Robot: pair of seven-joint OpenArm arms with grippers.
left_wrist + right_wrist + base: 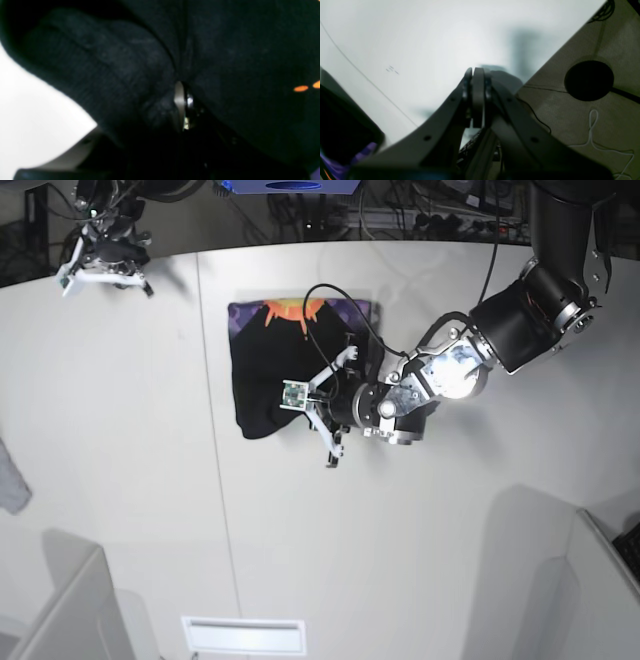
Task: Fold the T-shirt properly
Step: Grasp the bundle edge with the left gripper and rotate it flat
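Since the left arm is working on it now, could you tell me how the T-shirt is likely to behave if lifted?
The T-shirt would probably droop: the cloth bunches around the left gripper. Its folded layers would likely slip apart.

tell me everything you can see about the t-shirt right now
The T-shirt is black cloth, already folded into a compact, roughly square bundle with its near right part held up off the white table. A purple-and-orange print shows along its far edge; the rest is plain black with soft creases. The left gripper sits at its near right edge, and in the left wrist view black fabric bunches around the fingers, so it appears pinched there. Nothing else touches it.
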